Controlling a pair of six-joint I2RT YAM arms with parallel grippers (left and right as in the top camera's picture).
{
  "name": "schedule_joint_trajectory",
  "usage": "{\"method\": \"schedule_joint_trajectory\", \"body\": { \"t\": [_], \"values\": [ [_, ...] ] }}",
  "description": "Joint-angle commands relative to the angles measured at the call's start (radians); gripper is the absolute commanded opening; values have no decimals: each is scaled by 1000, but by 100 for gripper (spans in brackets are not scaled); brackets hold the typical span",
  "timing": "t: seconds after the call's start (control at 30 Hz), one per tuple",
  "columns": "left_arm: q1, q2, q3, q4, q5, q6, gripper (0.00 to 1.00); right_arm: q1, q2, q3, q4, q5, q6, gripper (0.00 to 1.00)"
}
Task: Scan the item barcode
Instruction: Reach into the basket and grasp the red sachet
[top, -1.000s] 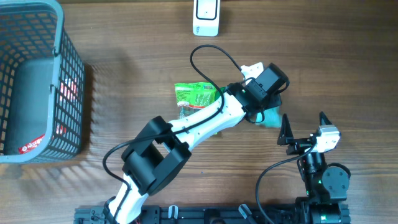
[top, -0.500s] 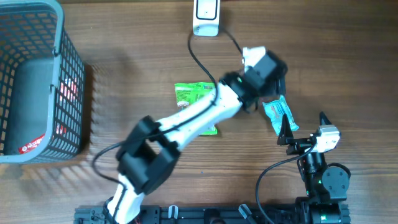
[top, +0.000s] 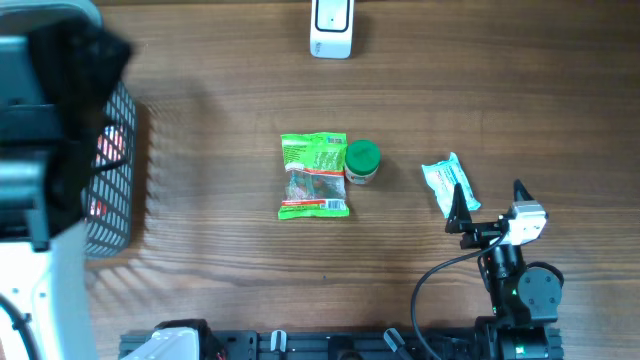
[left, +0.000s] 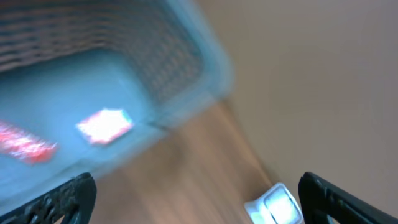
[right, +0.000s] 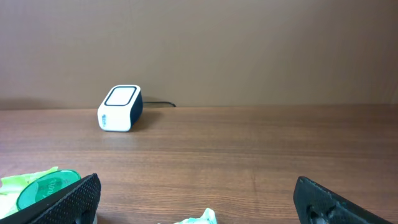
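Where the table (top: 220, 290) showed from overhead, the count was: one scanner (top: 331, 27), one basket (top: 118, 165), one green snack bag (top: 314, 176), one green-lidded jar (top: 362, 161), one teal packet (top: 450, 186). The teal packet lay flat at the right, well apart from the scanner and just beside the right gripper (top: 489, 200); contact unclear. That gripper's jaws stood fully spread, holding nothing. The left gripper (left: 196, 186), blurred above the basket, had its jaws wide too, nothing between them.

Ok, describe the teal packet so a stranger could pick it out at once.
Start at the wooden table and go to its right half, past the green bag and the green-lidded jar. The teal packet lies alone right of them, next to the right tool; it is the only pale teal, slanted wrapper.
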Motion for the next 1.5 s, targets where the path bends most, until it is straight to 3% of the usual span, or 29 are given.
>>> {"method": "schedule_joint_trajectory", "body": {
  "t": [0.0, 0.13, 0.23, 0.4, 0.57, 0.97, 1.17, 1.23, 1.43, 1.47],
  "values": [
    [289, 32, -30, -69, 158, -201, 100, 4, -6, -1, 3, 14, 9, 100],
    [476, 119, -101, -85, 263, -284, 100, 4, -6, -1, 3, 14, 9, 100],
    [527, 186, -139, -83, 306, -283, 100, 4, -6, -1, 3, 14, 9, 100],
    [528, 386, -229, 0, 333, -259, 100, 4, -6, -1, 3, 14, 9, 100],
    [499, 579, -257, 114, 376, -206, 89, 4, -6, -1, 3, 14, 9, 100],
    [460, 827, -258, 246, 372, -207, 75, 4, -6, -1, 3, 14, 8, 99],
    [460, 850, -258, 249, 374, -203, 46, 4, -6, -1, 3, 14, 8, 100],
    [460, 850, -258, 246, 380, -200, 51, 4, -6, -1, 3, 14, 8, 100],
    [467, 832, -257, 238, 482, -173, 100, 4, -6, -1, 3, 14, 9, 100],
    [473, 816, -257, 235, 490, -173, 100, 4, -6, -1, 3, 14, 8, 100]
  ]
}}
